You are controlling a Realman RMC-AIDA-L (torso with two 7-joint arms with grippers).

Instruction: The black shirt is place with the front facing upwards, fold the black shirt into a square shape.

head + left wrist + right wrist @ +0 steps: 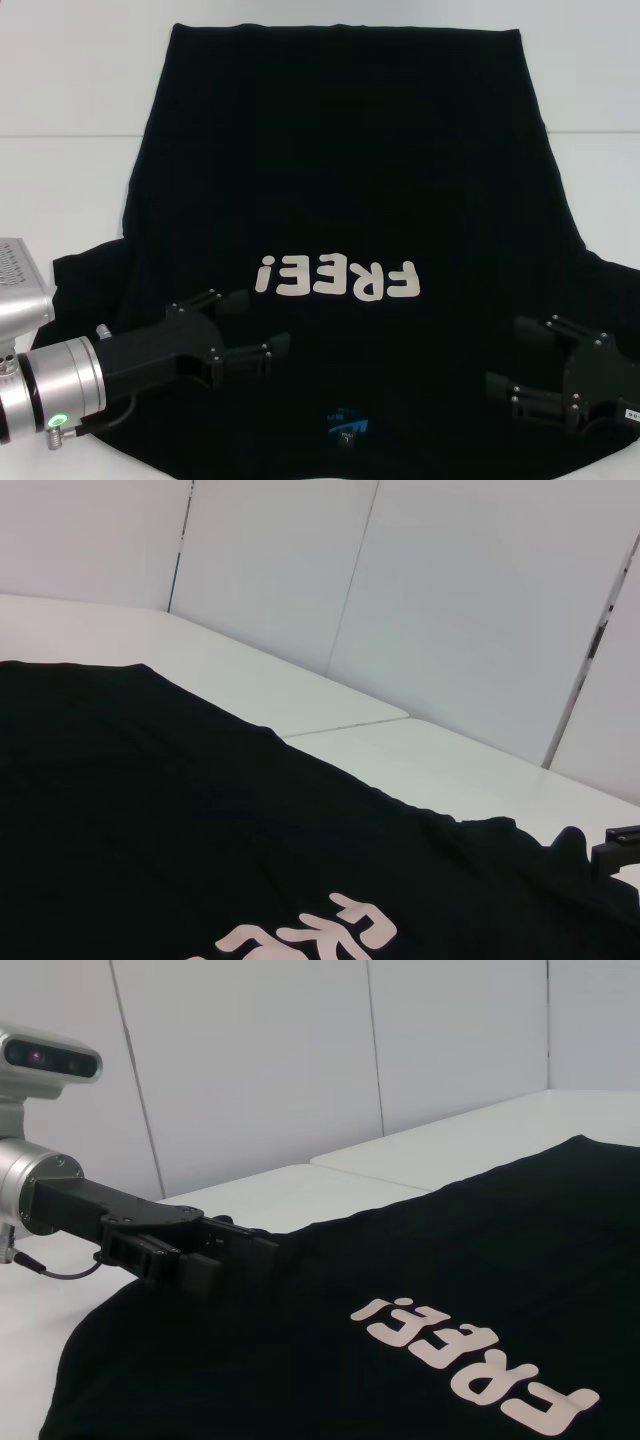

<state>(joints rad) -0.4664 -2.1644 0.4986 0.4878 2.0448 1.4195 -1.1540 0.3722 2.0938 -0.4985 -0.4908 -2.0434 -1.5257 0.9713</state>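
— Black shirt [340, 180]: where does it lie, and which way does it run?

— Flat and face up on the white surface [60, 90], with its long axis running from the robot straight away. The blue neck label [347, 424] sits at the near edge, so the collar points toward the robot and the hem lies at the far end. The "FREE!" lettering [337, 279] reads upside down from the head view.

— And the end effectors?

— Nearest, the left end effector [258, 324] hovers over the shirt's near left part, fingers spread apart, holding nothing. The right end effector [513, 358] mirrors it over the near right part, also spread and empty. Beyond them the sleeves fan out to each side.
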